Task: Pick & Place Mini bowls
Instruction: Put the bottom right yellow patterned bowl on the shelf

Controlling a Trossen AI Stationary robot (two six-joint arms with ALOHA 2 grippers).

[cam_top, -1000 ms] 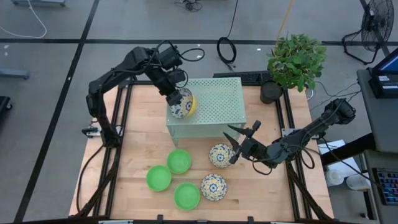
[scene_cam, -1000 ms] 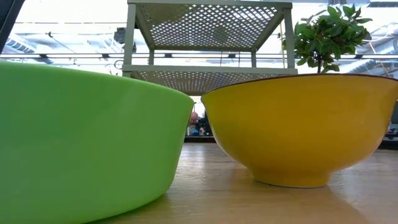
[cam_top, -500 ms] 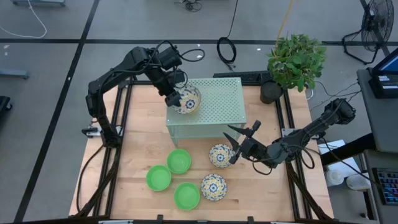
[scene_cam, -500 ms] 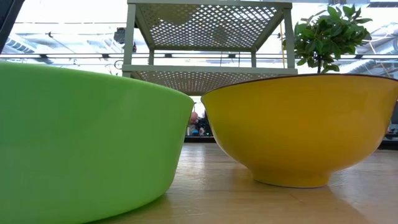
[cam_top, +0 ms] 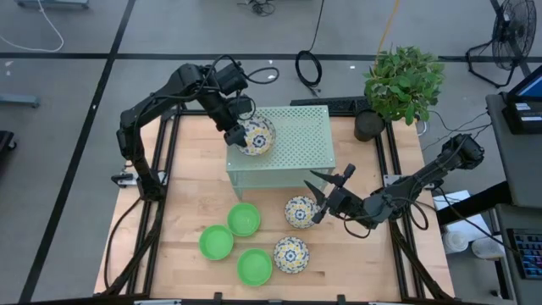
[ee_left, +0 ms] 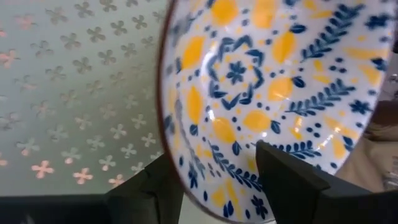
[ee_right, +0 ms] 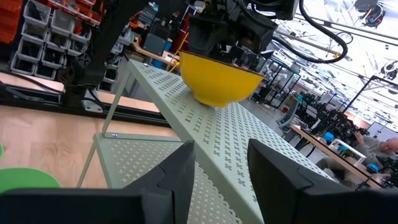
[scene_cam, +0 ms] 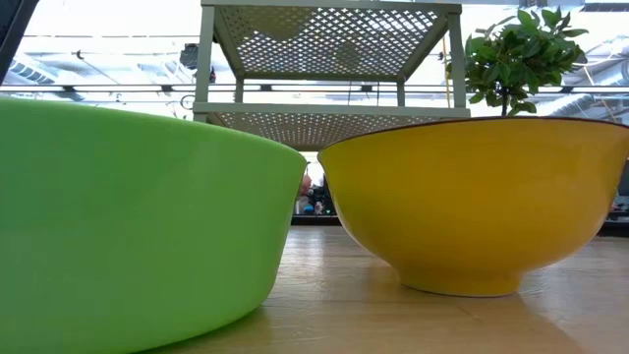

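A white mini bowl with blue-and-yellow flowers (cam_top: 258, 135) stands upright on the top of the pale green perforated stand (cam_top: 292, 144), near its far left corner. My left gripper (cam_top: 240, 133) is open at the bowl's left rim, one finger inside (ee_left: 283, 177) and one outside (ee_left: 152, 186). Two more floral bowls (cam_top: 299, 212) (cam_top: 291, 253) and three green bowls (cam_top: 244, 219) (cam_top: 216, 242) (cam_top: 255, 266) rest on the table. My right gripper (cam_top: 326, 196) hovers open and holds nothing, right of the farther floral bowl on the table. My left gripper has the bowl's rim (ee_left: 177, 168) between its open fingers, which slant down from the table's far left. The gap is wider than the bowl's wall. Whether either finger touches the wall, I cannot tell. The bowl rests on the stand by its foot (ee_right: 214, 99).
A potted plant (cam_top: 404, 83) stands at the table's far right corner. In the low view a green bowl (scene_cam: 128, 216) and a floral bowl's yellow outside (scene_cam: 482, 206) fill the foreground. Bare wood lies left of the stand (cam_top: 195, 178).
The floral bowl at my left gripper has tipped from lying tilted on its side to standing upright on the stand's top. The gripper has kept its place there. My right arm has kept still.
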